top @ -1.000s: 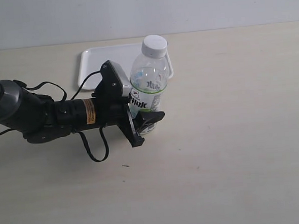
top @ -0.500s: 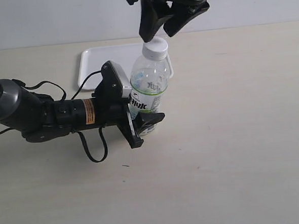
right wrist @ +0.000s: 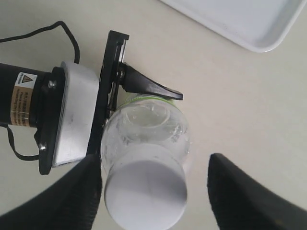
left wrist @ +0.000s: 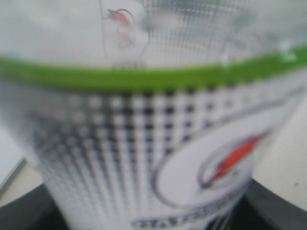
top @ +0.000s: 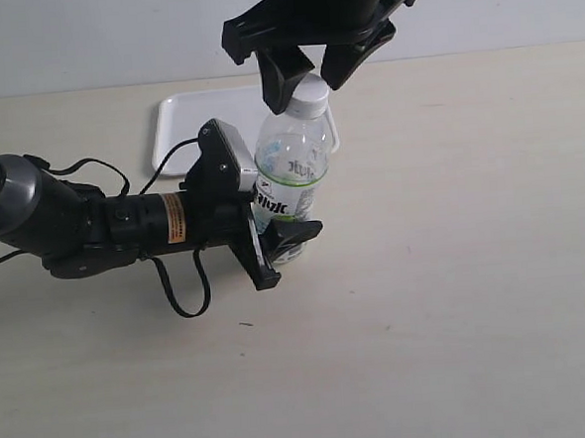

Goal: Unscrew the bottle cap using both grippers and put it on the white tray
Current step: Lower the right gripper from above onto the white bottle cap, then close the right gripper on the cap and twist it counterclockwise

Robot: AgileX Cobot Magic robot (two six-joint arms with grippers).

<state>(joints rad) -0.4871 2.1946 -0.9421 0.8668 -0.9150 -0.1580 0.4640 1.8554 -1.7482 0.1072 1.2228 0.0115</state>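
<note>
1. Table [top: 427, 310] closest to me, pale beige top.
2. Left arm [top: 65, 228] lies low over it, coming in from the left. It is a dark grey cylinder with an orange label [top: 175, 217], and a black cable [top: 183, 295] loops underneath.
3. Left gripper [top: 282, 247] is clamped on the lower body of the bottle [top: 291, 169], one black finger on each side at the label band. The jaws sit partway apart, pressed against the plastic. The left wrist view shows mostly the bottle, blurred, with a green stripe across it.
4. The bottle stands upright on the table, clear plastic, just in front of the tray's right end.
5. Bottle cap [top: 305, 99] is white and sits on the neck.
6. Right gripper [top: 305, 85] hangs over the bottle pointing down, jaws spread wide and holding nothing. Its fingers [right wrist: 72, 201] flank the cap. One is close to the cap's edge and the other stands well off. I cannot tell if the near one touches.
7. White tray [top: 197, 125] lies flat behind the bottle, partly hidden by it.
8. Wall [top: 112, 31] at the back, light grey.
</note>
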